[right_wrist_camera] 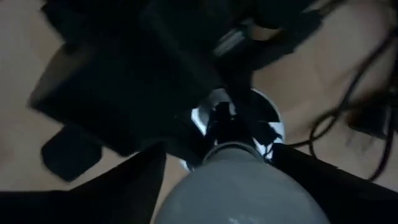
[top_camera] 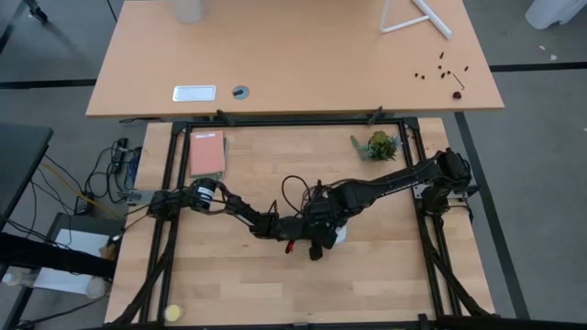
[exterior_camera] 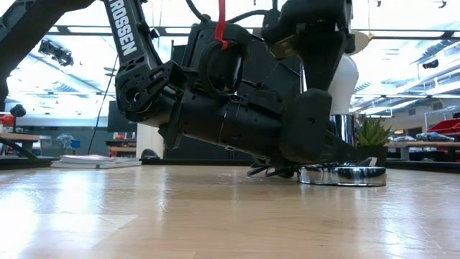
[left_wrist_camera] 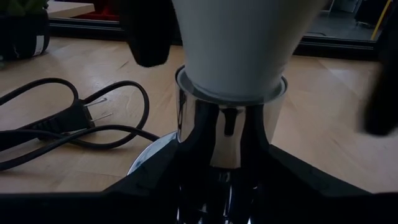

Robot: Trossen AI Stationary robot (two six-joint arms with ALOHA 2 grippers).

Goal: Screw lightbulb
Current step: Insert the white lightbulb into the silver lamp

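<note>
I have the lightbulb point(left_wrist_camera: 233, 43) standing upright in the socket point(left_wrist_camera: 227, 127), right hand point(right_wrist_camera: 217, 163) opening around it from above; left hand point(left_wrist_camera: 230, 180) clamps the socket at frame centre.

In the high view both grippers cover the lightbulb point(top_camera: 340, 236) almost wholly. The left wrist view cuts off its top.

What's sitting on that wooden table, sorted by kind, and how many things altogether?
Bulb: 1
Socket: 1
Cord: 1
Plant: 1
Books: at least 2
Yellow ball: 1
Total: at least 7
</note>
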